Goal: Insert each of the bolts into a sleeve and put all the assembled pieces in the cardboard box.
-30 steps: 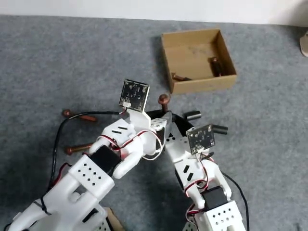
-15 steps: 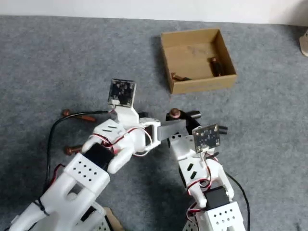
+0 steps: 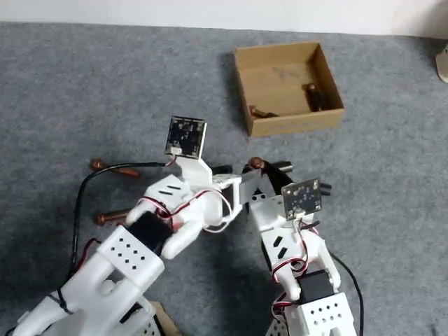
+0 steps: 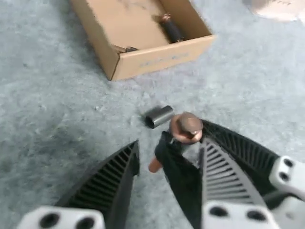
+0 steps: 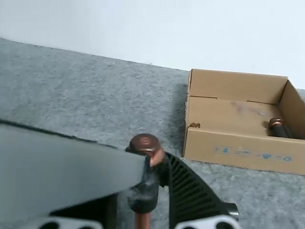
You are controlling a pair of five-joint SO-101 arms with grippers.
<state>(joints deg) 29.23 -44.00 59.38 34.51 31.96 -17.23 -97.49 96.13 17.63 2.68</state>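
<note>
**Right gripper holds a bolt upright between the spread jaws of the left gripper**

Two white robot arms meet near the middle of a grey carpet (image 3: 105,84). The right gripper (image 5: 147,176) is clamped on a copper-headed bolt (image 5: 144,143), which stands upright with its round head on top. In the right wrist view the shank runs down between the black jaws. A dark, blurred band around the shank could be a sleeve, but I cannot tell for sure.

The left gripper (image 4: 169,148) has its jaws wide apart, one on each side of the right gripper's tip and the bolt.

A loose sleeve (image 4: 158,116), short and dark, lies on the carpet just beyond the held bolt, on the side toward the cardboard box (image 3: 294,122). A second sleeve (image 3: 322,187) lies beside the right arm's camera board.

Two loose bolts (image 3: 115,169) lie on the carpet well off to the left of the arms, one nearer the arm bases than the other.

The cardboard box stands open beyond the arms. Two assembled pieces (image 3: 311,96) lie inside it, one by the right wall and one in the near left corner.
</note>
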